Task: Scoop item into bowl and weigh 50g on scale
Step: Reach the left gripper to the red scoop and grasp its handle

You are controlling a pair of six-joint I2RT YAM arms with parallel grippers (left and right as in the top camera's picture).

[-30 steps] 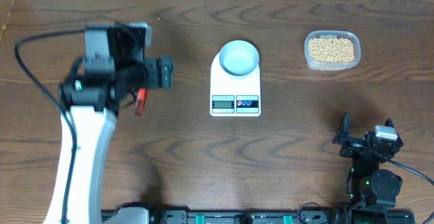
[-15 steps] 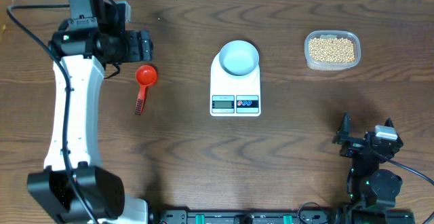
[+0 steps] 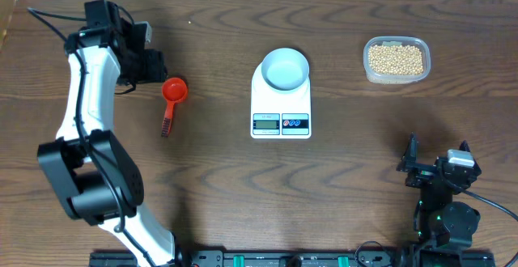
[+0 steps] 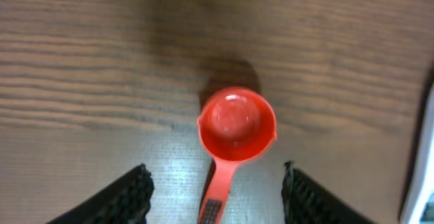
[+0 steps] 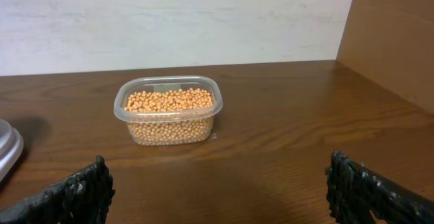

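At far left the left gripper [image 4: 215, 184] hovers partly open high above a red scoop [image 3: 173, 91], not touching it: cup far, handle running near, its end cut off in the wrist view. In the centre lies the white scale [image 3: 281, 105], display near, with the bowl [image 3: 285, 69] on its far end. At far right small round tan beans [image 3: 395, 58] fill a clear tub [image 3: 396, 79]; the right gripper [image 5: 220, 190] gapes, empty.

Evenly and softly lit from above in the overhead view, with only faint shadows on the dark brown wooden desk [image 3: 210, 186]. Blurred throughout the left wrist view: pale glare on the wood beside the small red plastic measuring scoop [image 4: 236, 124], dark shadow just beyond it, a glossy highlight in its cup. Sharper in the right wrist view, bright at the white wall [image 5: 169, 20]; black jaws at the lower corners out of focus.
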